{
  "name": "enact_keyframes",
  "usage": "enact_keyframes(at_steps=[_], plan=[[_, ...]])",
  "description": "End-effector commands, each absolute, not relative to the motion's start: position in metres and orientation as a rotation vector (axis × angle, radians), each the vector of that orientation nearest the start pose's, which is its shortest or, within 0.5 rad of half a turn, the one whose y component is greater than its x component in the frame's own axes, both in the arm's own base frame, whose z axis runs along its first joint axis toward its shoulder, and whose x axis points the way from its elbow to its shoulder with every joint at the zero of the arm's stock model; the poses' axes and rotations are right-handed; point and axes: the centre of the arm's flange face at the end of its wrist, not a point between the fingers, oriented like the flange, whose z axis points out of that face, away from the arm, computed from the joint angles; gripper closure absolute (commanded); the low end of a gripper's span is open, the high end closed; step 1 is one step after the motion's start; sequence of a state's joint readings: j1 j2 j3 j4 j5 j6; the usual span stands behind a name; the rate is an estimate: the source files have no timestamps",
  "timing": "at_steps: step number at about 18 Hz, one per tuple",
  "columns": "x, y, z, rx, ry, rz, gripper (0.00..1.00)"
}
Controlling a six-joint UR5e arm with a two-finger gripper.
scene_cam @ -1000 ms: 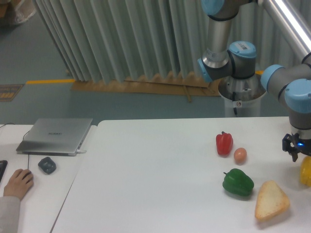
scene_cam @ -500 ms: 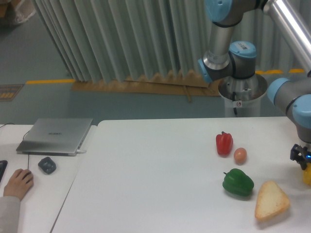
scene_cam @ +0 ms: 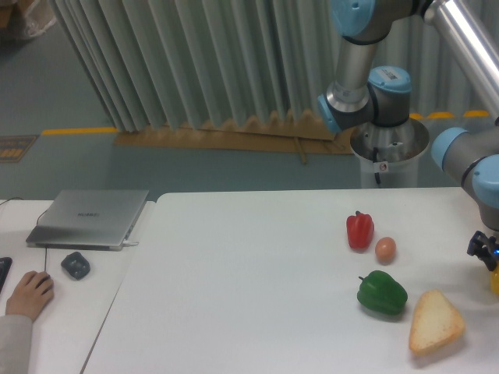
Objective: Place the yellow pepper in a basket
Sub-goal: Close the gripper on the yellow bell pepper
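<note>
At the left edge we are seeing a closed grey laptop (scene_cam: 87, 217). On the white bench (scene_cam: 234, 296), towards its right edge, are lying a glossy red pepper (scene_cam: 359, 231), a tan egg (scene_cam: 385, 248), a green pepper (scene_cam: 382, 293) and a tan bread wedge (scene_cam: 435, 321). At the right edge, the black pincer (scene_cam: 485, 251) is sitting above the bench; we cannot tell its grip.

Watching my arm at far right of camera view. Base column stands behind table's rear edge, grey tubes and blue joint caps climbing out of top of frame. Forearm link slants down from upper right. Wrist hangs at right border, pointing straight down. My hand (scene_cam: 489, 253) sits low at frame edge, mostly cut off; can't tell finger spread. Small blue light glows on it.
</note>
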State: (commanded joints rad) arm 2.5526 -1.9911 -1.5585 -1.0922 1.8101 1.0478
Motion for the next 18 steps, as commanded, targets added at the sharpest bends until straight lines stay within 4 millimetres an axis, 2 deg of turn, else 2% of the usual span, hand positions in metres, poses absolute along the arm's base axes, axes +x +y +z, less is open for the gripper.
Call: enact_keyframes(at_steps=[2, 6, 9, 18], plan=[[-0.474, 0.443, 0.308, -3.295, 0.093, 0.298, 0.0], [-0.469, 0.442, 0.3, -3.301, 0.104, 0.277, 0.0], [-0.463, 0.438, 0.283, -3.318, 0.104, 0.243, 0.0], [-0.478, 0.429, 0.282, -3.32, 0.076, 0.242, 0.0]])
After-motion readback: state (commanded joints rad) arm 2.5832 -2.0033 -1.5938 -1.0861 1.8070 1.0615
